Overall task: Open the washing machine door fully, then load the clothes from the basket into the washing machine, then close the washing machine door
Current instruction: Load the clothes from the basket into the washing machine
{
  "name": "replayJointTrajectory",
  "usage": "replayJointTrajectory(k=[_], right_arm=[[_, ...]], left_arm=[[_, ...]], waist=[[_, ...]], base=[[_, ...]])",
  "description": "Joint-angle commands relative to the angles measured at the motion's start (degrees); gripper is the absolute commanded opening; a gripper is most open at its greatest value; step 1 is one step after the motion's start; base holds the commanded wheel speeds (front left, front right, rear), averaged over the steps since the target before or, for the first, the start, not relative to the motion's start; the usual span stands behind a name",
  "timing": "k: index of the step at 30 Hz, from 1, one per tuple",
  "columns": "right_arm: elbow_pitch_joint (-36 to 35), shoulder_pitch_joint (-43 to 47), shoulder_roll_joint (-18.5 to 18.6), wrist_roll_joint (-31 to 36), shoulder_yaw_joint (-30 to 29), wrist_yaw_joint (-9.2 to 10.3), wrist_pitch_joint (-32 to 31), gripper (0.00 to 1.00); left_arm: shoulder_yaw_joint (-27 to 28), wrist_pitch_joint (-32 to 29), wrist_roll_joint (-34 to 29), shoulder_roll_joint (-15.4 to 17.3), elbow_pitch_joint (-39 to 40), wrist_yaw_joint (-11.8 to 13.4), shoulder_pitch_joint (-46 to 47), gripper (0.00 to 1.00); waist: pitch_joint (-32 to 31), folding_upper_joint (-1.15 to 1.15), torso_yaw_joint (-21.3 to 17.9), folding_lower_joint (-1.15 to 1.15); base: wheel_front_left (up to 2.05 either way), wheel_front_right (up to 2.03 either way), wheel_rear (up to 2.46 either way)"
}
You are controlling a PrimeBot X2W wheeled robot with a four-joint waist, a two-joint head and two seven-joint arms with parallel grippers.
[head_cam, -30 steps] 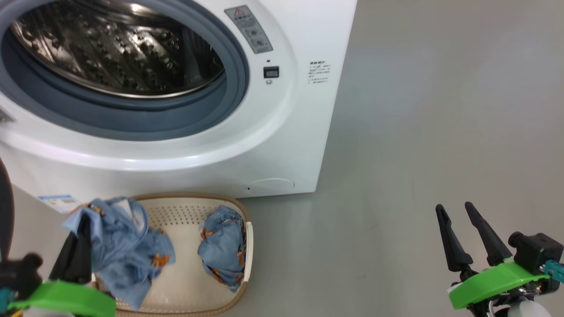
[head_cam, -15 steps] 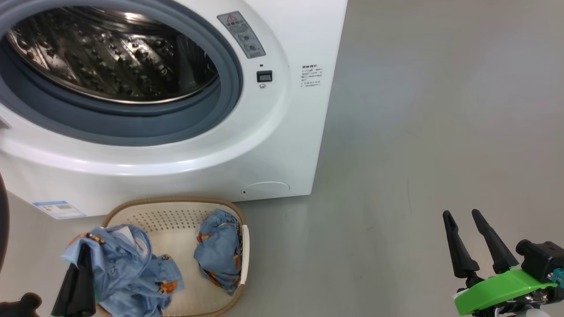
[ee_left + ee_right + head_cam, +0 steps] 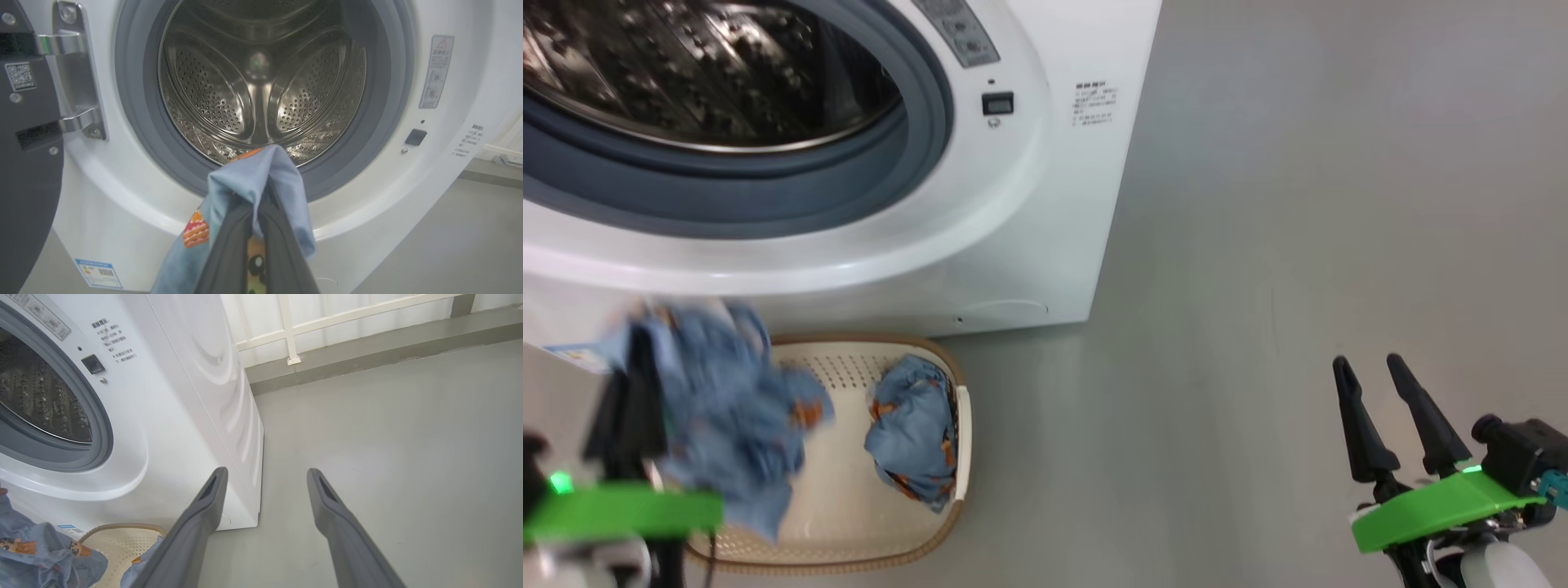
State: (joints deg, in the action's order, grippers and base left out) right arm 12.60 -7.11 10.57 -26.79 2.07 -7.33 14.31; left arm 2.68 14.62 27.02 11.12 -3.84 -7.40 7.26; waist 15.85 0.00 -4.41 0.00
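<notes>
The washing machine (image 3: 1029, 237) stands with its steel drum (image 3: 261, 81) exposed. Its black door (image 3: 24, 183) hangs swung open on the hinge at the left of the left wrist view. My left gripper (image 3: 637, 351) is shut on a light blue clothes bundle (image 3: 727, 400), held above the left end of the basket (image 3: 849, 498), just below the drum opening. The cloth (image 3: 253, 171) drapes over the fingertips. A second blue bundle (image 3: 911, 445) lies against the basket's right wall. My right gripper (image 3: 1366, 363) is open over bare floor, far to the right.
The basket sits on the grey floor against the machine's front, under a round cover (image 3: 1005, 309) and beside a blue label sticker (image 3: 98, 273). A low ledge with a white railing (image 3: 294, 330) runs behind the machine. Open floor stretches to the right.
My left gripper has risen slightly with the blue bundle, above the basket's left end. The head camera has shifted slightly. The right gripper has stayed open in place.
</notes>
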Motion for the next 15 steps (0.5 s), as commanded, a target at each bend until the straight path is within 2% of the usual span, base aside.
replayJointTrajectory(k=[1, 2, 9, 15], right_arm=[[-1.4, -1.2, 0.3, 0.8, 1.2, -0.16, 0.7, 1.00], [-1.4, -1.2, 0.3, 0.8, 1.2, -0.16, 0.7, 1.00], [-2.0, -4.0, -0.8, 1.1, 1.9, -0.16, 0.7, 1.00], [-2.1, -6.1, -2.2, 1.1, 3.1, -0.16, 0.7, 1.00]], left_arm=[[2.0, 0.4, 0.8, 2.0, 2.2, -0.1, 4.8, 0.00], [2.0, 0.4, 0.8, 2.0, 2.2, -0.1, 4.8, 0.00], [3.3, 0.4, 1.1, 5.2, 2.8, -0.1, 20.4, 0.00], [2.0, 0.4, 0.7, 7.7, -7.2, -0.1, 30.3, 0.00]], waist=[[2.1, 0.00, -0.4, 0.00], [2.1, 0.00, -0.4, 0.00], [6.3, 0.00, -1.8, 0.00], [8.9, 0.00, -4.0, 0.00]], base=[[0.00, 0.00, 0.00], [0.00, 0.00, 0.00], [0.00, 0.00, 0.00], [0.00, 0.00, 0.00]])
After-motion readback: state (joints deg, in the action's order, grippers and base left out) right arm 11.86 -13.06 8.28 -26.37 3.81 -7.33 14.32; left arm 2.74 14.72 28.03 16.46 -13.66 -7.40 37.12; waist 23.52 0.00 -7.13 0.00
